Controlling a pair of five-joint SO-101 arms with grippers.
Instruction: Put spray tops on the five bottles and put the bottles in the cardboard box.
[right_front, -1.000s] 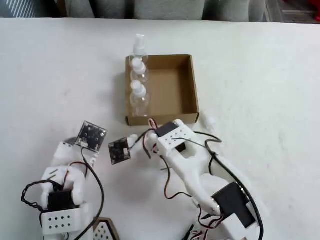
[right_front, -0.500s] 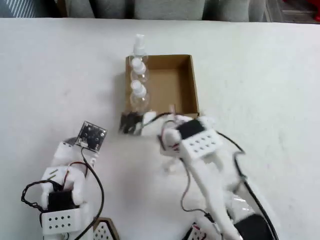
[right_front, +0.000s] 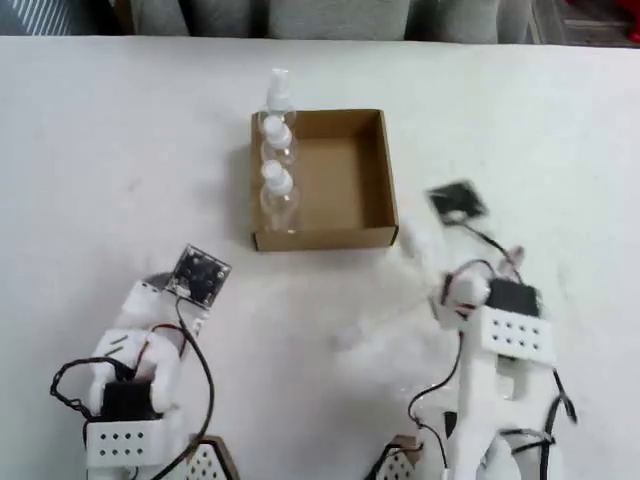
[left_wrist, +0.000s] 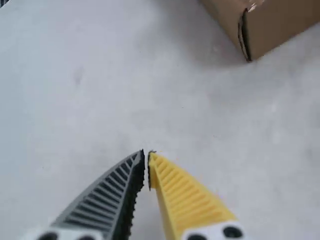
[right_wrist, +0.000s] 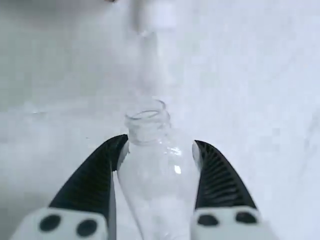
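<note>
Bottles are showing four in all — three capped, one uncapped. At the left, the left gripper is hanging over the table, its two fingertips meeting on nothing. In the middle, the one cardboard box is holding the three capped bottles in a row along its left wall. The farthest spray top is poking past the far rim. At the right, the right gripper is clamping the uncapped bottle just below its neck — both fingers are touching it.

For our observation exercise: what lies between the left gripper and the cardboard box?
Bare table, in the left wrist view, separates the left gripper from the cardboard box.
</note>
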